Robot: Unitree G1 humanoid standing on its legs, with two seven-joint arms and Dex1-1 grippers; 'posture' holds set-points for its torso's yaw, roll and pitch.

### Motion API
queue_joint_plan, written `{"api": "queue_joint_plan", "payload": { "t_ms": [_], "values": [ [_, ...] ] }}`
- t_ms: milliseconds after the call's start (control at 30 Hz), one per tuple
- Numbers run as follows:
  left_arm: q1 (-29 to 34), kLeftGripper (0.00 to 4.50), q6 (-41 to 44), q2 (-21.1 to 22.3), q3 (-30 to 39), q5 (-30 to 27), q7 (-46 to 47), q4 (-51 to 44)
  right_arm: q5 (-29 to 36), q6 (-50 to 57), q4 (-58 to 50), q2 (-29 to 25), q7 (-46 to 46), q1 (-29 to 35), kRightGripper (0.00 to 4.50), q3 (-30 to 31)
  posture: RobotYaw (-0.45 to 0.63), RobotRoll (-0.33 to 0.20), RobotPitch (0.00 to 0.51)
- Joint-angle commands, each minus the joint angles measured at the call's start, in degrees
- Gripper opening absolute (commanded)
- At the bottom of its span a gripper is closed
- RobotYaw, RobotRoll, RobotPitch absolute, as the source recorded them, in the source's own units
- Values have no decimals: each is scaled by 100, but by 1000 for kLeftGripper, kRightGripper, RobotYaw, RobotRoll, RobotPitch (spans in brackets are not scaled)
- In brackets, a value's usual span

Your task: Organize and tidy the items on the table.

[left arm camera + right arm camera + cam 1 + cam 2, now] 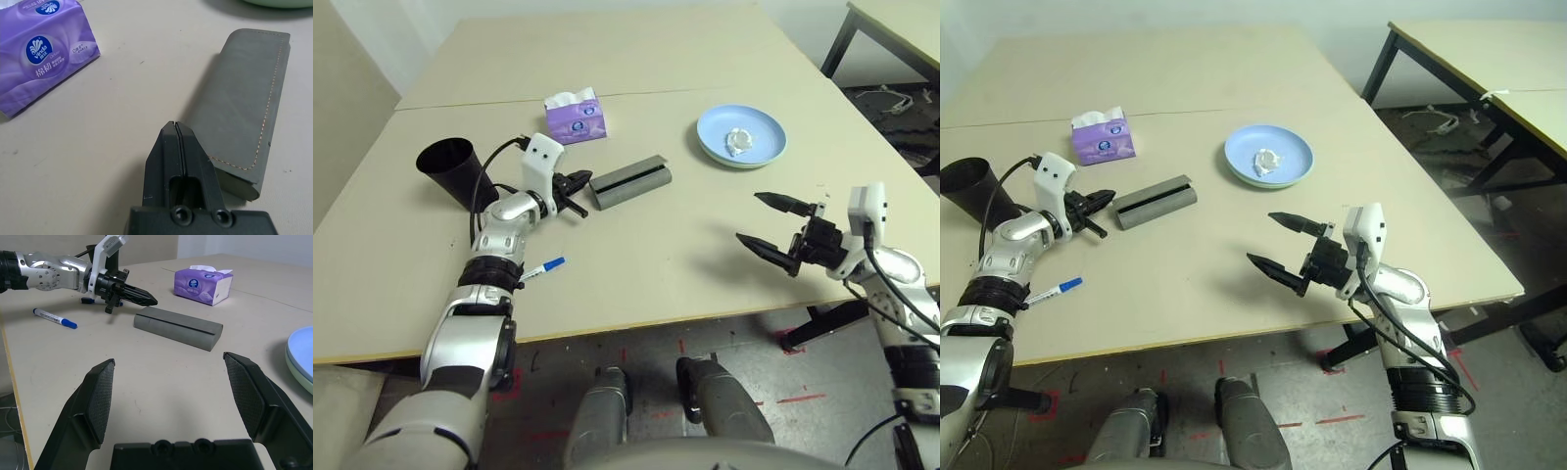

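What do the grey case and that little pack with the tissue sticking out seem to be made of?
The grey case looks like matte leather or imitation leather, going by the stitched seam along its edge. The purple tissue pack seems to be smooth printed plastic film or thin card, slightly shiny; its look leaves open which.

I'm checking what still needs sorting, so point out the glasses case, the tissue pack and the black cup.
Glasses case (239, 98): left wrist view, on its upper face.
Tissue pack (576, 123): left eye view, on its purple side.
Black cup (456, 176): left eye view, on its outer wall.
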Motion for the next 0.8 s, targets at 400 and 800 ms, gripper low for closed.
{"api": "queue_joint_plan", "payload": {
  "t_ms": [400,800],
  "values": [
    [493,15,642,116,-152,-71,-288,-856,-44,-45,107,65,-15,-55,4500,47,-230,0,127],
    [738,1244,1882,588,49,-426,-360,-2457,-97,-166,328,179,151,-175,4500,181,-202,0,130]
  ]
}}
